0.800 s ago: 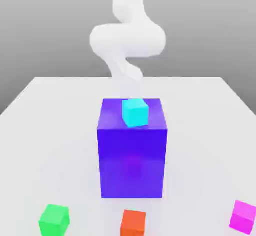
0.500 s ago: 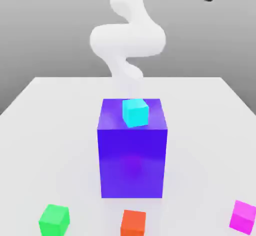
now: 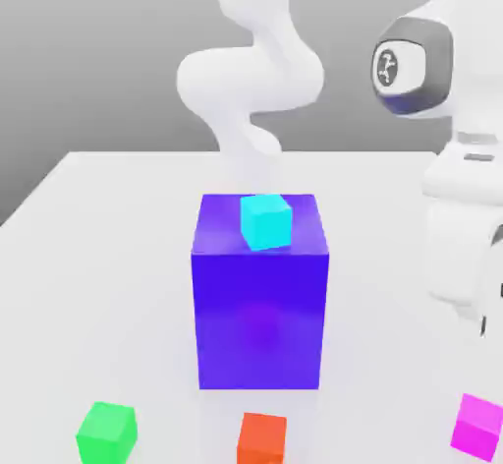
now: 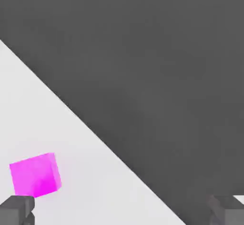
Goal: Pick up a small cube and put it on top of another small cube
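The pink cube (image 3: 479, 425) sits on the white counter (image 3: 88, 256) at about four o'clock from the big blue block (image 3: 261, 295), well apart from it. The arm (image 3: 462, 206) hangs above it. In the hand view, the pincer (image 4: 119, 209) is spread wide, the cube (image 4: 35, 174) apparently just beside one finger (image 4: 16, 209). A cyan cube (image 3: 265, 221) rests on the block; the orange cube (image 3: 261, 438) and green cube (image 3: 106, 431) lie near the front edge.

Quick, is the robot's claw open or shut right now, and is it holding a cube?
Gripper: open, fingers spread wide, holding nothing; the magenta cube sits free on the table near one finger.
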Available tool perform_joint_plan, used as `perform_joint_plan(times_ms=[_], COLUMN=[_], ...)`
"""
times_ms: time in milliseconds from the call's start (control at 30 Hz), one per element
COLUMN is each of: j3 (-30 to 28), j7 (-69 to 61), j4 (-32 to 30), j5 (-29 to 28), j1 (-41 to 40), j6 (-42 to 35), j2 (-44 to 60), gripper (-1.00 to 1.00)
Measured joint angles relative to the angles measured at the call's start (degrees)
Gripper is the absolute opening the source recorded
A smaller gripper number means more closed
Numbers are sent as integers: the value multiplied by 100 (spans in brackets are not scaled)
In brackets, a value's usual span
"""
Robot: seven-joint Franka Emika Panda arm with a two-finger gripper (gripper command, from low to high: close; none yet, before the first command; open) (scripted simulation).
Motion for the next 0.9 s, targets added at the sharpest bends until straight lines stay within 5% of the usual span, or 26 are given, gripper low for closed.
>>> perform_joint_plan(times_ms=[300, 333, 700, 900], j3=[-26, -80, 112, -627], j7=[-170, -136, -311, 154], j4=[191, 227, 70, -235], j5=[-510, -558, -315, 183], j1=[469, 515, 370, -435], j6=[861, 983, 461, 229], j2=[1885, 2047, 1372, 822], gripper=[0, -100, -100, -100])
